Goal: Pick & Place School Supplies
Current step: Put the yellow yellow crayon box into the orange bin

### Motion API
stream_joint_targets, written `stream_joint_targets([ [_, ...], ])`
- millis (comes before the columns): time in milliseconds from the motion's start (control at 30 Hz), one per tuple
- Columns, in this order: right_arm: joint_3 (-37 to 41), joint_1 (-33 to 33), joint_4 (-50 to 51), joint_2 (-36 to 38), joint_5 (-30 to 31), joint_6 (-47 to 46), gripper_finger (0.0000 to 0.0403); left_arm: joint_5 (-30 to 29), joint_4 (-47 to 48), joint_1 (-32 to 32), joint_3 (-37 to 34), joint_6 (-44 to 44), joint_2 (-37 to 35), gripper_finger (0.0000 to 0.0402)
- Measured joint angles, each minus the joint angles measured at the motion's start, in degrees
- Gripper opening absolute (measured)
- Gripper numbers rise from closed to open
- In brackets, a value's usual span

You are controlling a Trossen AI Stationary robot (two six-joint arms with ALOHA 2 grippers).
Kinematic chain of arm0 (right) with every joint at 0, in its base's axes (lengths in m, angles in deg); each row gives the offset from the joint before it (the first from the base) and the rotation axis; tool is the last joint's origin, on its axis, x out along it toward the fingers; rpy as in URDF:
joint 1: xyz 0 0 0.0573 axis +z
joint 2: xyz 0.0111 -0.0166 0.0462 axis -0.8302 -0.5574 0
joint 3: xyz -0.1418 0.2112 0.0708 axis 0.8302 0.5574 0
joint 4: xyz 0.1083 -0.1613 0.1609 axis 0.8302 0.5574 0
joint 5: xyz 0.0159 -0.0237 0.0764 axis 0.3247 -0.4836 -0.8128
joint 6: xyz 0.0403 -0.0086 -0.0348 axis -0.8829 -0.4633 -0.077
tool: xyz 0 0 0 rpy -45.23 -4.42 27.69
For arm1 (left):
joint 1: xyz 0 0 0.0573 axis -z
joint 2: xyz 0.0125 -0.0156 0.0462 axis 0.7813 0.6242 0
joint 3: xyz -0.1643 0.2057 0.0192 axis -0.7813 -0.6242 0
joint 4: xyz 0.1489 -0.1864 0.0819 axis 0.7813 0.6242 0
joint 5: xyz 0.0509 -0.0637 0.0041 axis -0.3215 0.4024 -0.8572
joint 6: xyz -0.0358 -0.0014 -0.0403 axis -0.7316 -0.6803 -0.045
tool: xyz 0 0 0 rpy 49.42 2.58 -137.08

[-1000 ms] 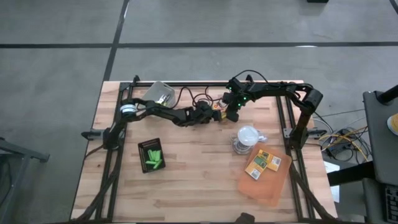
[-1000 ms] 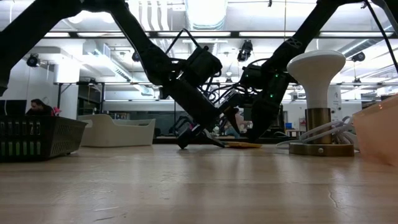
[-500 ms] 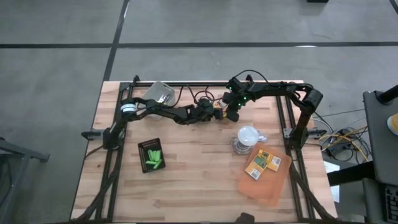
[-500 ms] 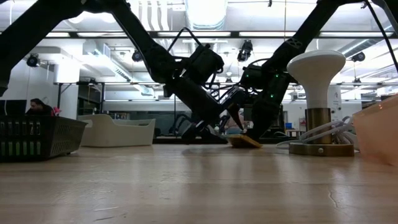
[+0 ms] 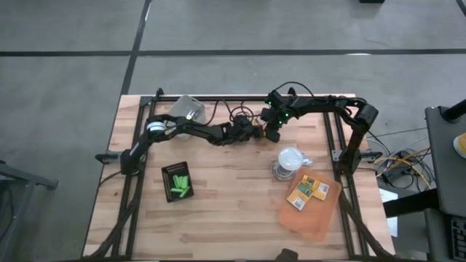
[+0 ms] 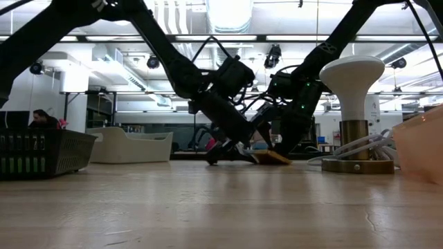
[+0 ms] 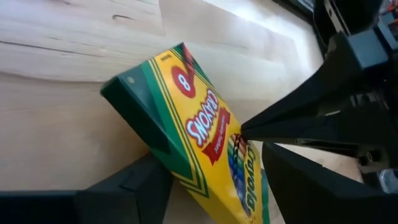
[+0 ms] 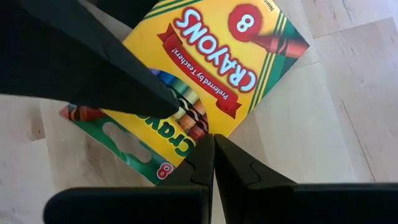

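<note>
Overhead, the two arms meet at the far middle of the table: the left gripper [image 5: 253,132] reaches in from its side while the right gripper [image 5: 271,134] comes down just beside it, and a scrap of yellow between them marks the crayon box [image 5: 256,134] they are working on. The rest of the supplies lie well apart, with green sticks [image 5: 179,185] in the black tray [image 5: 168,172] on the left and two more flat boxes [image 5: 310,190] resting on the orange sheet [image 5: 309,220] on the right, near a white mushroom-shaped lamp [image 5: 289,160]. From table height, the crayon box [image 6: 271,158] sits tilted, one edge on the wood and the other raised, with both arms crowded over it; the tilt looks like the product of one arm pressing on it while the other works in from the side. In the left wrist view, the left gripper [image 7: 211,186] has its fingers spread wide to either side of the crayon box [image 7: 193,134], straddling it but not yet pinching it. In the right wrist view, the right gripper [image 8: 213,152] has its fingers pressed together into one blunt tip set against the crayon box [image 8: 211,59] near its edge, probably to pin or prop it so the left fingers can take hold.
</note>
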Motion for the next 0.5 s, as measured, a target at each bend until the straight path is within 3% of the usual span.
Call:
stream_joint_targets([
  [500, -0.02, 0.02, -0.06, 0.0, 0.01, 0.28, 0.0008, 0.26, 5.19, 0.0, 1.75, 0.26, 0.07, 0.0128],
])
